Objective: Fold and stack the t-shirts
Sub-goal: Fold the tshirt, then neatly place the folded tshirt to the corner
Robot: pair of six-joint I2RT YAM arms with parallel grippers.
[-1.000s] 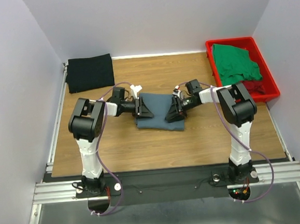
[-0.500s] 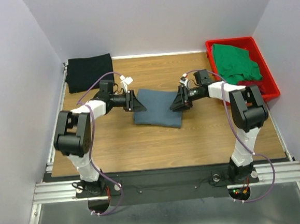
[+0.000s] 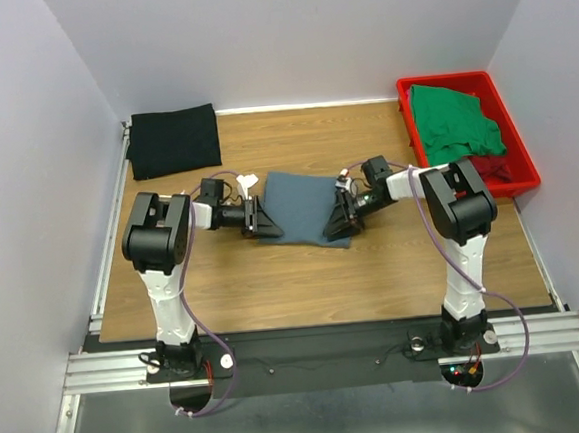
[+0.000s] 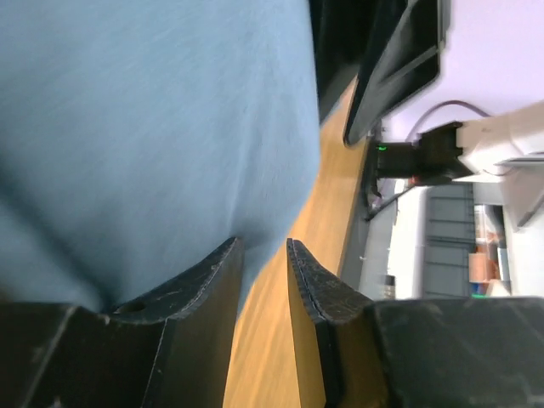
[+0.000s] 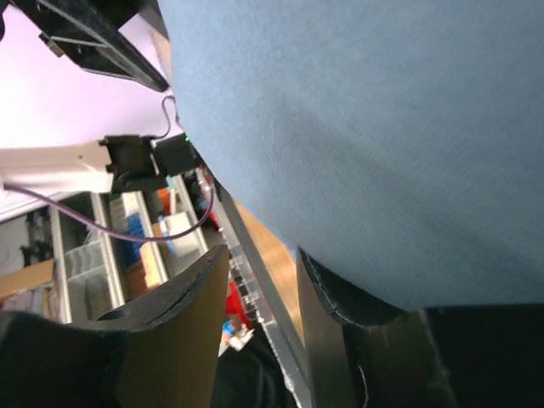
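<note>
Blue-grey t-shirt [image 3: 304, 203] folded per top cam, wrist cams: left gripper [image 4: 263, 246], right gripper [image 5: 262, 255] part-open, empty

Bright, even light; blue-grey t-shirt [image 4: 153, 127] blurred close up (perhaps defocus).

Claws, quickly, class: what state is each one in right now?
Left claw: open a little, against the blue-grey t-shirt, no clamp visible.
Right claw: open a little, at that shirt's other edge, no clamp visible.
</note>
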